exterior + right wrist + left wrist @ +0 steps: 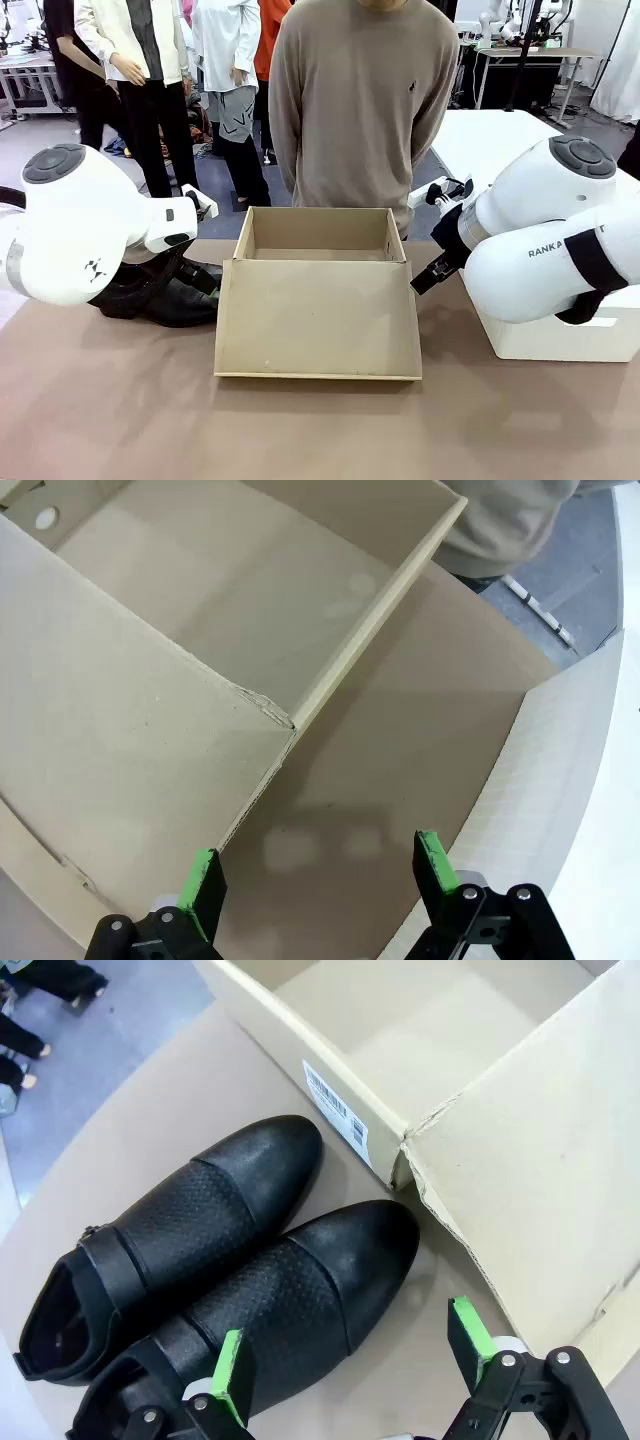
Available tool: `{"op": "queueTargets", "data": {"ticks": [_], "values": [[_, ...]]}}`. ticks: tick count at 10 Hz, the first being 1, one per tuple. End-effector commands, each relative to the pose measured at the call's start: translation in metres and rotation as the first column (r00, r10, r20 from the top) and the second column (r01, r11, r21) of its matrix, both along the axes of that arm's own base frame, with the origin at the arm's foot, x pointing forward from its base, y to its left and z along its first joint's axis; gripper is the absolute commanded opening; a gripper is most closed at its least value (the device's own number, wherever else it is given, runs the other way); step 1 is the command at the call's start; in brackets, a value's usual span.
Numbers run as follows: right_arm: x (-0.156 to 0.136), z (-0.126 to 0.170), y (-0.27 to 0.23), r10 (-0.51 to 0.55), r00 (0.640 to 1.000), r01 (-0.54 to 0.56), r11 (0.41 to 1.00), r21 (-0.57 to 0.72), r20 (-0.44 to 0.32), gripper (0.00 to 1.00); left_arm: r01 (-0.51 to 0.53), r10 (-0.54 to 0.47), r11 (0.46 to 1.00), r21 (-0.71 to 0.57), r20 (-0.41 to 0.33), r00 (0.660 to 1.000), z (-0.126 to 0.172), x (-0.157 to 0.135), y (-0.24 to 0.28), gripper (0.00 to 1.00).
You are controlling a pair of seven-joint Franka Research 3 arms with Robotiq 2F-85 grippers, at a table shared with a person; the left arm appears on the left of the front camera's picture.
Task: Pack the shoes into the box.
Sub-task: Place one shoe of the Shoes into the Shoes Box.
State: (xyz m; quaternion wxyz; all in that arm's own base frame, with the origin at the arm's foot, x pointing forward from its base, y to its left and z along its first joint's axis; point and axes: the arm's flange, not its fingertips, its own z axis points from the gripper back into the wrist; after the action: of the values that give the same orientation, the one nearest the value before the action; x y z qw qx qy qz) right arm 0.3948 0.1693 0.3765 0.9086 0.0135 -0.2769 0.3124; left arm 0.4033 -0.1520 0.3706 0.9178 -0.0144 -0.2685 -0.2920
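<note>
Two black leather shoes point(250, 1260) with textured uppers and a side strap lie side by side on the brown table, toes toward the box's corner; they also show at the left as shoes point(165, 298) partly behind my left arm. My left gripper point(350, 1355) hangs open just above the nearer shoe's toe, holding nothing. The brown cardboard box point(320, 235) stands at the table's middle, its flap lid point(318, 320) folded down toward me. My right gripper point(318, 875) is open over the bare table beside the box point(250, 590), close to its lid hinge corner.
A bigger white box point(560, 340) stands at the right, close to my right arm, and shows as the white box point(560, 800) next to the right gripper. A person in a beige sweater point(365, 110) stands behind the cardboard box at the far edge.
</note>
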Motion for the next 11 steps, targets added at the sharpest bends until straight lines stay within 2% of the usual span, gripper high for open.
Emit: {"op": "queueTargets", "data": {"ticks": [1, 11], "values": [[0.0000, 0.0004, 0.0001, 0.000, 1.000, 0.000, 1.000, 0.001, 0.002, 1.00, 0.000, 0.000, 1.000, 0.000, 0.000, 1.000, 0.0000, 0.0000, 0.0000, 1.00], [0.0000, 0.0004, 0.0001, 0.000, 1.000, 0.000, 1.000, 0.001, 0.002, 1.00, 0.000, 0.000, 1.000, 0.000, 0.000, 1.000, 0.0000, 0.0000, 0.0000, 1.00]]}}
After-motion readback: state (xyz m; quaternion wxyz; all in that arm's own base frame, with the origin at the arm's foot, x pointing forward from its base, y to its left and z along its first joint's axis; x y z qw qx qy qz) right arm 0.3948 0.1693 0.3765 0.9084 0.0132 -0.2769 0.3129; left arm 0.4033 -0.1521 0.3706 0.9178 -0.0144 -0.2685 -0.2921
